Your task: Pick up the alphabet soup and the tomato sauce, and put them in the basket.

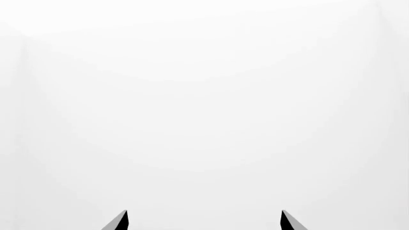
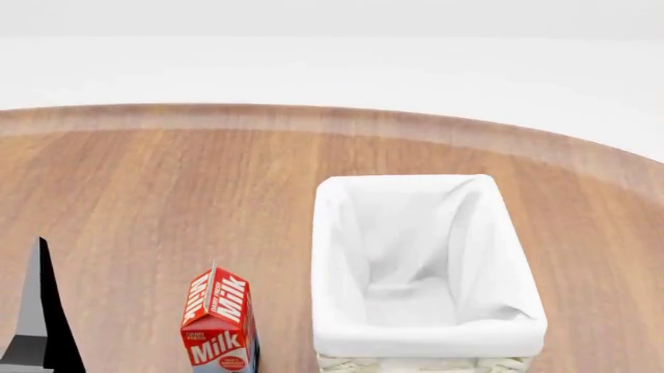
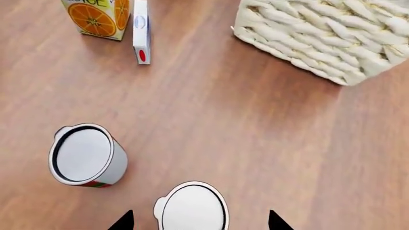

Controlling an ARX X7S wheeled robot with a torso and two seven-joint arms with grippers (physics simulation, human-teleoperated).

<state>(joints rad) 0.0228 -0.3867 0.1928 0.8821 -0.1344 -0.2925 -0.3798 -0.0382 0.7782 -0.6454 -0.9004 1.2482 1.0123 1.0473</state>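
Left gripper (image 1: 204, 221) first: on its wrist camera I see only the two dark fingertips standing well apart with nothing between them, so I read it as released and empty, aimed at plain white background. On the head camera a dark finger of that arm pokes up at the lower left edge, over the wooden table (image 2: 155, 186), and touches nothing.

Moving right across the head view, a red milk carton (image 2: 219, 322) stands upright just beside the basket (image 2: 332, 256). The basket's white liner is folded over the rim, and what I can see of the inside holds only cloth: no can in it. So I judge neither half of the job is done.

Right gripper (image 3: 199, 221): its fingertips show at the frame edge, spread wide, with a silvery-topped can (image 3: 191, 207) directly between them but not touched by either tip as far as I can tell. Released, then, and hovering over it. I cannot see that can's label, so I can't say it is the alphabet soup. Beside it stands the tomato sauce (image 3: 86, 155), upright, a sliver of red and green at its base. Farther off are an orange juice carton (image 3: 96, 17), a small white box (image 3: 141, 31), and the basket's woven wall.

Both picks and both drops are left.
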